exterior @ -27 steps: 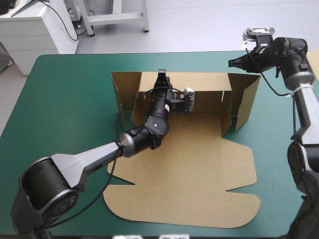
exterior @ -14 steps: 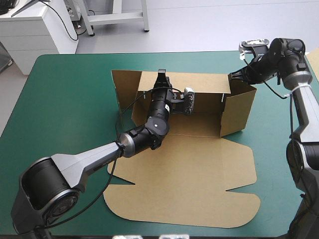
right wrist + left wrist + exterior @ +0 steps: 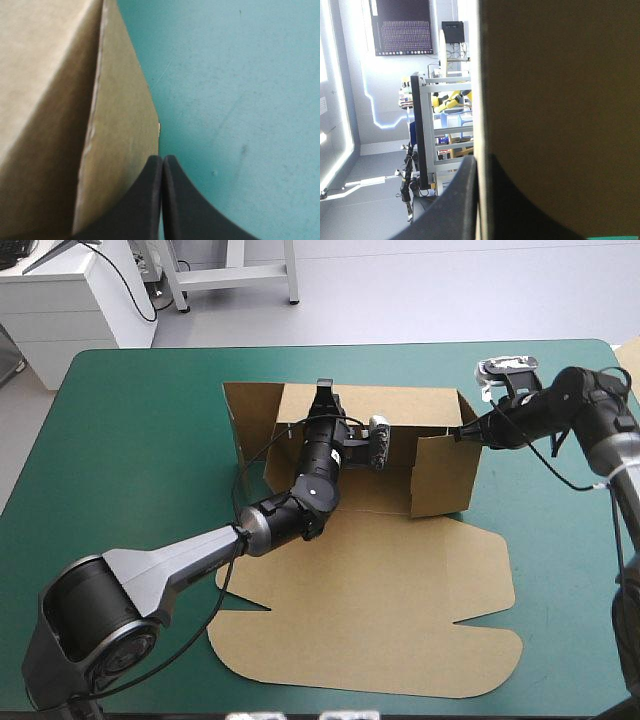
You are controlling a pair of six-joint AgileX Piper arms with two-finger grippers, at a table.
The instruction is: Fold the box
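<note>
Box (image 3: 400,580) sits mid-counter (image 3: 130,440), part-built. Big flat sheet lies toward 6 o'clock and the back wall (image 3: 400,405) stands toward 12. A side flap (image 3: 250,425) is upright at the 9 o'clock end. The end wall (image 3: 445,475) at 3 o'clock is turned in across the tray and also upright.

L claw (image 3: 322,398) comes in from 7 o'clock, arm over the box floor. It's pinched on the back wall's top edge, fingers all but together w/ the board between them. Its wrist view shows one black finger (image 3: 455,200) on each face of the sheet.

R claw (image 3: 463,433) reaches in from 3 o'clock, fingers closed tight to a point, nothing in them. Its tip is at the end wall's top corner, by the back wall. Its wrist view has the board's edge just beside the tip, w/ teal-green cover on the other side.
</note>
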